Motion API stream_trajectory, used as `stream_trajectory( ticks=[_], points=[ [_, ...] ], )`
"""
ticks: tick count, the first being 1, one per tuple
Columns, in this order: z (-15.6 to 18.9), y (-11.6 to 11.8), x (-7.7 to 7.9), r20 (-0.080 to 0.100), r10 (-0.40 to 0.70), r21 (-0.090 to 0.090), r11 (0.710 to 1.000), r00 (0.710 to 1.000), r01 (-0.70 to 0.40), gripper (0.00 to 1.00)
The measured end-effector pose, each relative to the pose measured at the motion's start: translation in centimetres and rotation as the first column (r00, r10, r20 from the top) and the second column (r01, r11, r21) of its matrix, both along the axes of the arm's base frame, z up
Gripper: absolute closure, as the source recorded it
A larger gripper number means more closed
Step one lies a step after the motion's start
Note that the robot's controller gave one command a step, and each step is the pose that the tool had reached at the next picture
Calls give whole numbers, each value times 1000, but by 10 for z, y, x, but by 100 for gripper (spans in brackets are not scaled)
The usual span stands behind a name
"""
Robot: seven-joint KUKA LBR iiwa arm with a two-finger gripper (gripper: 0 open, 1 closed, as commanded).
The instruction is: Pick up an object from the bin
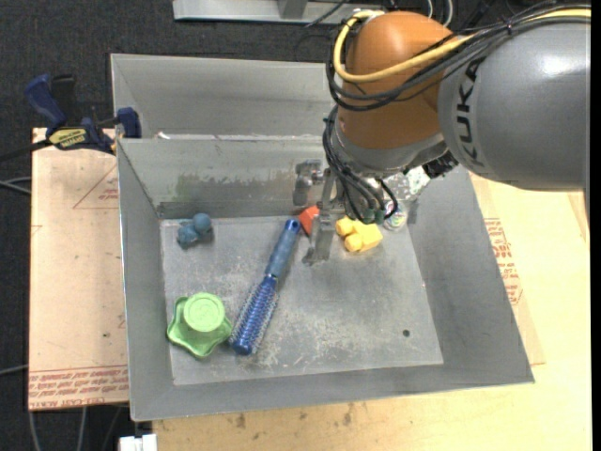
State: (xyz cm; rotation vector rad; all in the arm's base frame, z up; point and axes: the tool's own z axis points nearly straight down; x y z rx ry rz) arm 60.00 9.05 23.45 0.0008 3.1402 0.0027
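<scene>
A small orange-red piece [308, 221] lies on the floor of the bin [329, 346], towards the back and a little right of the middle. It is short and chunky, and only part of it shows, so its exact shape cannot be told. The gripper [310, 225] is down over it. The two grey metal fingers [317, 243] stand well apart, one towards the back wall and one towards the front, and the orange-red piece sits in the gap between them. Nothing is clamped.

The handle tip of a blue hairbrush [263, 294] lies just beside the piece on its left. The brush runs diagonally down and left, and its bristled head ends near the front of the bin. A yellow block [358, 235] with a stepped, angular outline sits just beside the gripper on the right.

Well apart from these, a small dusky blue lumpy thing [194, 231] lies near the back left corner. A light green round cap with a scalloped rim [199, 324] sits at the front left, near the brush head.

Above the gripper the wrist carries a rounded orange cover [394, 73] looped with yellow and black cables [362, 191].
</scene>
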Motion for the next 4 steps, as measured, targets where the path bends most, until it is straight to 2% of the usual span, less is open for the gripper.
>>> stream_trajectory(
  ticks=[1, 2, 3, 4],
  points=[
    [-135, 15, -55, -4, 410, 0, 912, 912, -410, 0],
    [-166, 70, -75, -2, 556, 2, 831, 831, -556, 0],
    [-165, 68, -74, -2, 553, 0, 833, 833, -553, 100],
    [-34, 41, -67, 5, 667, -5, 745, 745, -667, 100]
  ],
)
